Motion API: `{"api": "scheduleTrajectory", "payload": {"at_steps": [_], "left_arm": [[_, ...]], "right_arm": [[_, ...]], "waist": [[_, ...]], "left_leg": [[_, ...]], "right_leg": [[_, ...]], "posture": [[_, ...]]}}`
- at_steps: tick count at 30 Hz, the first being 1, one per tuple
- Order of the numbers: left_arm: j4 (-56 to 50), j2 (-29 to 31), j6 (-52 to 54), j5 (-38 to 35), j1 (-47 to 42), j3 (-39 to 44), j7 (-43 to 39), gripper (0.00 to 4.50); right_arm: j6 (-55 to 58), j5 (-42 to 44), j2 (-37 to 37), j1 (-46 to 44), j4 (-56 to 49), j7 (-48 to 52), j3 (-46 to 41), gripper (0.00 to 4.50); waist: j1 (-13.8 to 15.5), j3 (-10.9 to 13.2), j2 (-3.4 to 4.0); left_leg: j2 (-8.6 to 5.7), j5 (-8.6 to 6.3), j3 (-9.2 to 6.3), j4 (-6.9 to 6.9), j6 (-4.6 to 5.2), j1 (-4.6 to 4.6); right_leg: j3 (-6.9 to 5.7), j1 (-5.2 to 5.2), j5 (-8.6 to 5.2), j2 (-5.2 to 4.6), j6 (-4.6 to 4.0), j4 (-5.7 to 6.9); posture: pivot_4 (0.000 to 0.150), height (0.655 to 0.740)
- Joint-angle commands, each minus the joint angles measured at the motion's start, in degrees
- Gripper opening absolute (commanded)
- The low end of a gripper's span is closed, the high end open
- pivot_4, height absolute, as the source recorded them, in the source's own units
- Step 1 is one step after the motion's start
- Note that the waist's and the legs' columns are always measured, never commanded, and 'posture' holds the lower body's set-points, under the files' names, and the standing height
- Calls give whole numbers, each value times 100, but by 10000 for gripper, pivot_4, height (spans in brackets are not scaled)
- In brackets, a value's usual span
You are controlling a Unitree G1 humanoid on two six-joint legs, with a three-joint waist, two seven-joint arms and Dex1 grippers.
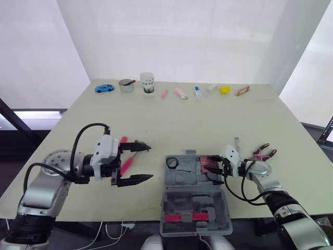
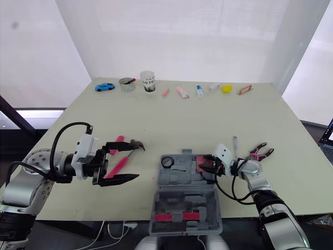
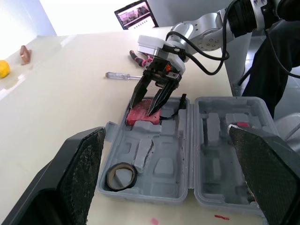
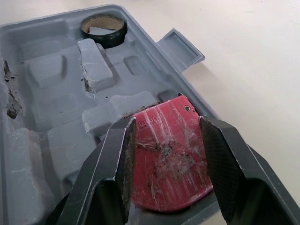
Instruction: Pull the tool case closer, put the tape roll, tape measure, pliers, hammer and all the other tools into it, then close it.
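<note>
The grey tool case (image 1: 183, 183) lies open at the table's front centre, its lid towards me. A black tape roll (image 1: 172, 162) sits in the tray's left corner, and a red tape measure (image 4: 164, 154) lies in its right end. My right gripper (image 4: 167, 123) is closed on the tape measure, one finger on each side. My left gripper (image 1: 151, 162) is spread wide, left of the case, above the pink-handled hammer (image 1: 126, 162) on the table. Pink-handled pliers (image 1: 264, 152) and a screwdriver (image 1: 237, 141) lie right of the case.
Along the far edge stand a blue toy car (image 1: 104, 88), a tin (image 1: 126, 85), a cup (image 1: 148, 83), some small pink items, a bottle and a yellow object (image 1: 224, 89). A red-marked insert (image 1: 187, 216) sits in the lid.
</note>
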Motion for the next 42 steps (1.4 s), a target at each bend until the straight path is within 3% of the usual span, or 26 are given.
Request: {"api": "scheduleTrajectory", "payload": {"at_steps": [1,5,9,12,14,24,27,28,29,30,42], "left_arm": [[-239,-57,118,-221,86,226,176,45000],[-484,-457,632,-798,275,522,778,45000],[-479,-649,696,-831,606,786,1134,45000],[-370,-772,664,-692,900,950,1428,45000],[-288,-859,610,-626,1091,1054,1569,45000],[560,-1456,-206,-78,1992,1739,2253,45000],[1051,-1523,-470,29,2448,1839,2050,45000],[1196,-1540,-564,52,2572,1885,2014,45000],[1302,-1559,-637,52,2660,1946,2016,45000],[1402,-1575,-700,39,2723,2012,2028,45000],[1998,-1882,-1141,-52,2840,2767,2678,45000]], "right_arm": [[412,-217,-97,470,109,-243,51,22145],[161,281,-12,654,-868,-542,-447,22145],[220,859,31,1030,-2045,-704,-874,22145],[344,1076,-137,1531,-2912,-893,-1181,22145],[480,1218,-267,1887,-3413,-1018,-1403,22145],[547,1789,-663,3777,-4225,-1515,-2801,22145],[546,1932,-525,4245,-4498,-1807,-3170,29924],[546,1979,-460,4402,-4594,-1901,-3279,35823],[542,2012,-409,4557,-4670,-1960,-3367,37253],[533,2034,-361,4706,-4728,-2008,-3444,43442],[446,2427,-67,5734,-4755,-2077,-4039,44322]], "waist": [[7,-4,3],[33,7,13],[22,51,78],[20,60,91],[21,62,95],[31,67,90],[-15,69,89],[-24,69,89],[-21,69,90],[-13,68,90],[14,69,89]], "left_leg": [[0,0,0,0,0,0],[-3,0,-3,1,0,-15],[-10,0,5,0,0,-35],[-14,1,-1,2,0,-115],[-15,1,-2,0,0,-118],[-17,0,8,-8,1,-120],[-14,0,8,-9,1,-116],[-6,-1,10,-9,0,-111],[-4,-1,10,-10,0,-110],[-2,-1,8,-10,0,-110],[-11,-16,1,-27,-26,-122]], "right_leg": [[0,0,0,-2,0,0],[-3,-2,1,-13,2,-1],[3,-22,2,-19,6,-2],[4,-100,11,-1,20,12],[2,-103,12,2,23,9],[2,-99,-1,-5,7,-15],[5,-101,-3,-6,12,-15],[8,-102,-12,-6,27,-14],[7,-103,-13,-5,28,-13],[6,-104,-14,-7,29,-12],[4,-115,-16,-84,29,-30]], "posture": [[1500,7400],[1500,7400],[1500,7400],[1500,7400],[1500,7400],[1500,7400],[1500,7400],[1500,7400],[1500,7400],[1500,7400],[1500,7400]]}}
